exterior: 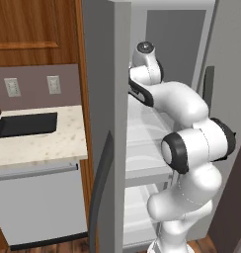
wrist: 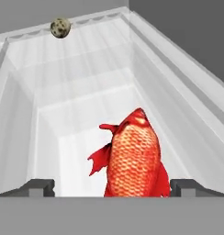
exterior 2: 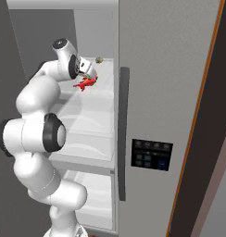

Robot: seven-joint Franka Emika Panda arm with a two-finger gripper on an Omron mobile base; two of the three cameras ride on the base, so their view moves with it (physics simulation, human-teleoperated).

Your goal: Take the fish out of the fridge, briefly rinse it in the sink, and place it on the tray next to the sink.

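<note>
Reaching deep into the open fridge (exterior 2: 166, 69), the white arm has its gripper (exterior 2: 89, 76) up at the top shelf level, and right there is the fish (exterior 2: 85, 83), bright red-orange, just under the hand in the right base view. In the hand view the fish (wrist: 132, 158) sits between the two dark fingertips (wrist: 38, 187), scales and spiky fins plain to see, its body running away from the camera over the white shelf (wrist: 86, 105). The tips stand wide apart, one at each lower corner of the view, with a clear gap only on the left of the fish, so the fingers look spread and not pressed on it. Whether the fish lies on the shelf or hangs clear of it, I cannot tell.

Far back on that same shelf, a small round speckled ball (wrist: 60, 27) rests against the rear wall; the right base view shows it (exterior 2: 99, 59) well beyond the hand.

Over in the left base view, the fridge door (exterior: 105, 123) stands open edge-on, and past it a speckled counter (exterior: 43, 141) carries a flat black tray (exterior: 26, 123), with a white-fronted dishwasher (exterior: 38, 205) below.
</note>
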